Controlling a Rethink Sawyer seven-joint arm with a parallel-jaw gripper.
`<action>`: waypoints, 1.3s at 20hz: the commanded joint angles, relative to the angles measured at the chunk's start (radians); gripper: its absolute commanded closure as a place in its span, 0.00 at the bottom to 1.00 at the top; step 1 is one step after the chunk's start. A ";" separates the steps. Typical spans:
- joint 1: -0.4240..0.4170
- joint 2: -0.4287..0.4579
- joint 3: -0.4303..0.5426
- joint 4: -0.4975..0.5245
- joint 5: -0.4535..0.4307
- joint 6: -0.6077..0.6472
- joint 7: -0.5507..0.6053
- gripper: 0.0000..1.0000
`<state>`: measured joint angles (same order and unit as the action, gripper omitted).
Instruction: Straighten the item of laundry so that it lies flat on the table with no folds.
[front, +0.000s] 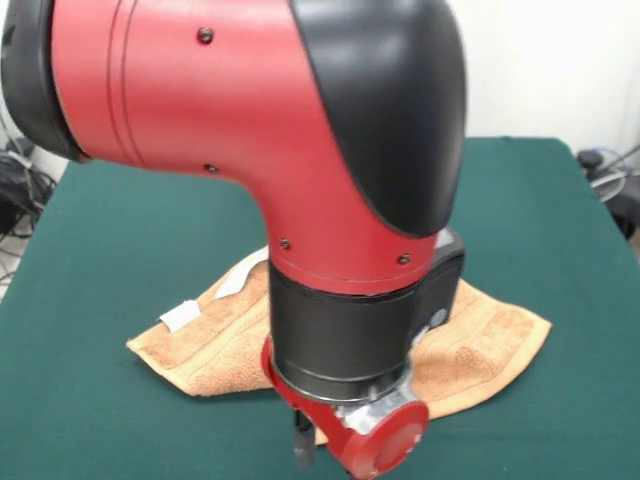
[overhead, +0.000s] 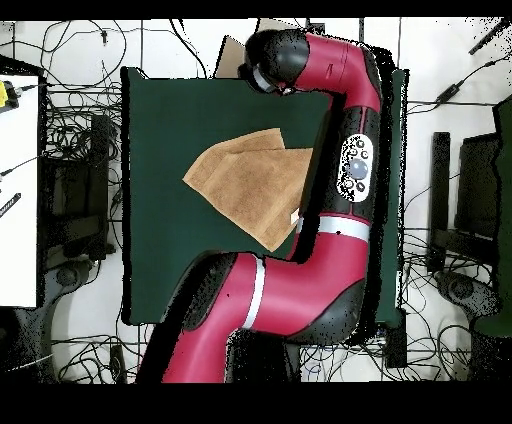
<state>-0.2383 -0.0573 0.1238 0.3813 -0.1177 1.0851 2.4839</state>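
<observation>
The orange-tan towel lies on the dark green table, mostly hidden behind my arm in the front view. Its white label tag sits at the left edge. In the overhead view the towel is a rough diamond, with an overlapping flap along its top edge and the tag by my arm. My gripper hangs under the red wrist at the table's camera-side edge, just beyond the towel. It is open and empty. In the overhead view the wrist hides it.
The arm's red links run along the table's right side in the overhead view and cover the towel's lower right corner. Cables and equipment ring the table on the floor. Green cloth lies bare left of the towel.
</observation>
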 joint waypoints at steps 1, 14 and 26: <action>-0.044 -0.037 0.051 0.306 -0.011 -0.109 -0.304 0.00; -0.108 -0.122 0.086 0.488 -0.019 -0.181 -0.373 0.00; -0.088 -0.144 0.077 0.567 -0.023 -0.247 -0.328 0.00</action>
<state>-0.3434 -0.1945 0.1235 0.7356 -0.1210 0.9140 2.2779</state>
